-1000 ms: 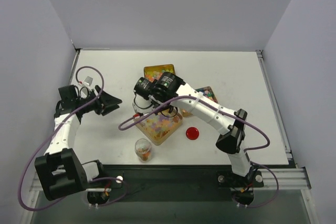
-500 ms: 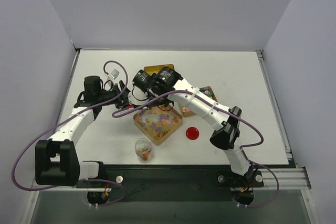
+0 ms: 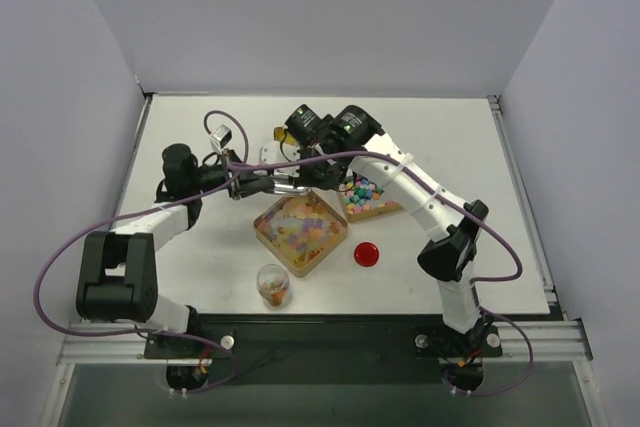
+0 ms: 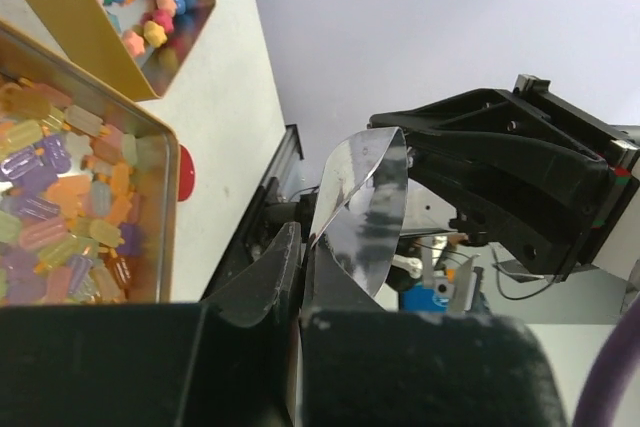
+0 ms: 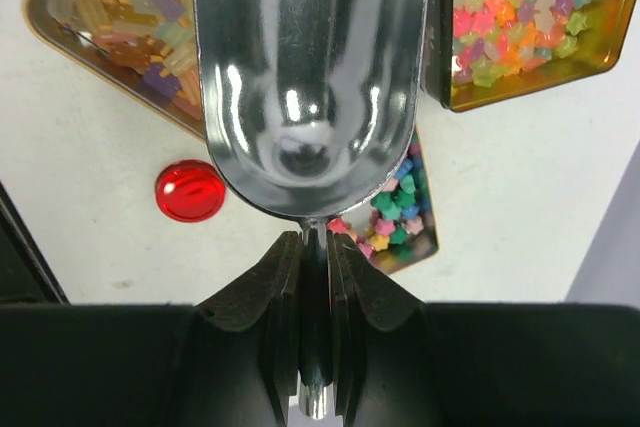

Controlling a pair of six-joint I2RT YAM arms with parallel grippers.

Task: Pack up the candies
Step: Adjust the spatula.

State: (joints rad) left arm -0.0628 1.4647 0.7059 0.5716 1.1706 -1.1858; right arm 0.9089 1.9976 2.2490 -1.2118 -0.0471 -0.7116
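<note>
My right gripper point(image 5: 315, 247) is shut on the handle of a shiny metal scoop point(image 5: 310, 77), and the bowl of the scoop holds nothing. My left gripper point(image 4: 303, 247) is shut on the thin front rim of the same scoop point(image 4: 365, 207). In the top view the two grippers meet over the table, with the scoop point(image 3: 285, 184) between them, just behind the tray of translucent candies point(image 3: 300, 232). A second tray of small star-shaped candies point(image 3: 372, 197) lies to the right. A small clear cup point(image 3: 272, 285) holding some candies stands near the front.
A flat red round lid point(image 3: 367, 253) lies right of the front tray. A third gold tray point(image 3: 287, 133) at the back is mostly hidden by the right wrist. Purple cables loop over both arms. Walls close off the back and both sides.
My left arm has swung in from the left side to the scoop and its jaws have shut on the rim. My right arm has turned the scoop back from the front tray.
</note>
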